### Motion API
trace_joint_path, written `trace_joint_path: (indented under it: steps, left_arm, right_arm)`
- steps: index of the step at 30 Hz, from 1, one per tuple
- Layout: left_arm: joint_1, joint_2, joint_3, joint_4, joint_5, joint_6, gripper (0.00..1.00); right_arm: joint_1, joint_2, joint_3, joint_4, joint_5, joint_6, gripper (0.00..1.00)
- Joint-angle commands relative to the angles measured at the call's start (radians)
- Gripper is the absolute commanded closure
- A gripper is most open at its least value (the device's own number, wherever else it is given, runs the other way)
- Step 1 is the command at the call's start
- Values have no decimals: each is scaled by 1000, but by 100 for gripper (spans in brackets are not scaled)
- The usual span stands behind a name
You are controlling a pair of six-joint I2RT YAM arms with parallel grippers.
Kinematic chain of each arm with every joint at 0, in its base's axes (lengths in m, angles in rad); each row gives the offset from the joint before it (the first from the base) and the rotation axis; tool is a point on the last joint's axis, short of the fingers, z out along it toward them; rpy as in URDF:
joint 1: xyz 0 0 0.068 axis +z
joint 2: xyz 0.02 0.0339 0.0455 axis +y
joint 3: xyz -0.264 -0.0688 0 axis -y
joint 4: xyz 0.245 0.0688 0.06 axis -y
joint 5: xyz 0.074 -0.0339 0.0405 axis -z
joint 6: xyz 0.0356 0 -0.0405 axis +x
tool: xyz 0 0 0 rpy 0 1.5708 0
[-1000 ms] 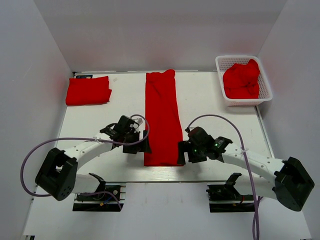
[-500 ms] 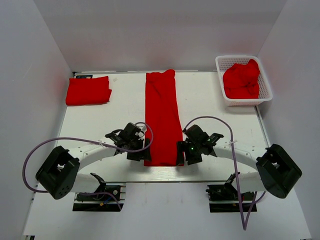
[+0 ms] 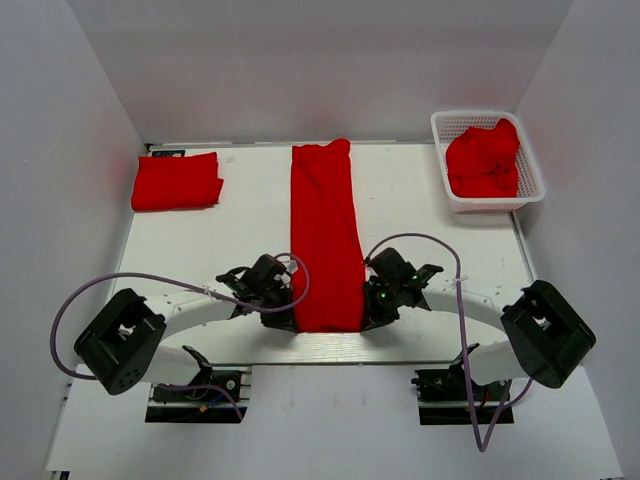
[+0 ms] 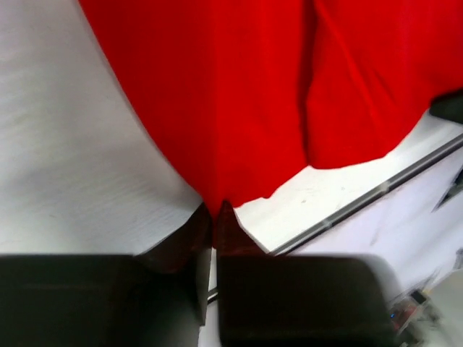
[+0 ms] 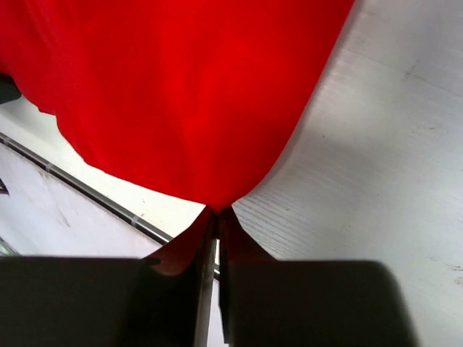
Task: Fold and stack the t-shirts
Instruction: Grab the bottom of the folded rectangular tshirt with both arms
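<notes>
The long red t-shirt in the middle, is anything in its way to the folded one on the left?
Nothing visible does. Only bare table lies between the long t-shirt and the folded t-shirt. The left gripper and right gripper pinch its near corners.

The long red t-shirt is soft matt cloth with gentle creases, the flat white table matt and faintly grained, the white mesh basket smooth plastic.
</notes>
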Motion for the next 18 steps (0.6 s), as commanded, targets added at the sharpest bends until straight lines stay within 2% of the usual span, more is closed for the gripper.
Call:
trace_joint_path:
  steps: [1, 3, 10, 13, 18]
  left_arm:
    - [-10, 14, 15, -27, -56, 4, 100]
    - [-10, 14, 32, -54, -57, 4, 100]
    - [-1, -66, 105, -65, -11, 4, 100]
    - [11, -66, 179, -125, -62, -17, 100]
    - [22, -33, 303, -162, -135, -17, 100]
  right_arm:
    - [-3, 6, 27, 19, -15, -8, 94]
    - [-6, 1, 31, 16, -9, -13, 100]
    - [-6, -123, 51, 6, 89, -30, 100]
    - [-6, -157, 96, 6, 131, -53, 100]
    - [-32, -99, 188, -18, 178, -98, 100]
